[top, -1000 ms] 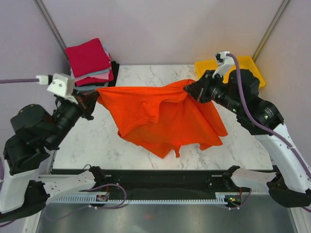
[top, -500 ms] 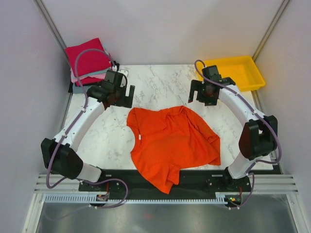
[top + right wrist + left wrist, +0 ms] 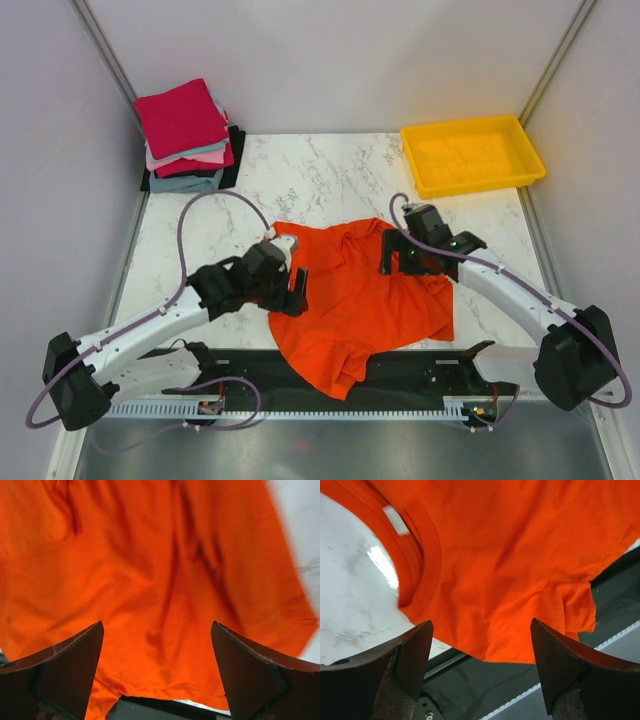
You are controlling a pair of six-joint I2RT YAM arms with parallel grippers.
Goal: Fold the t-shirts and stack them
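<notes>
One marble desk (image 3: 330,175), two arms over it. Orange-red tee (image 3: 355,300) lies crumpled at the middle of the near edge. Its collar with a white label (image 3: 396,520) is toward the left edge, and its lower part hangs over the near edge onto the black rail (image 3: 420,375). Folded stack of tees (image 3: 185,130) in the far left corner: crimson on top, then pink, grey-blue, black under. Yellow tray (image 3: 470,155) in the far right corner. Left gripper (image 3: 480,622) is over the tee's left side by the collar, fingers apart, holding nothing. Right gripper (image 3: 157,625) is over the tee's right side, fingers apart, holding nothing.
</notes>
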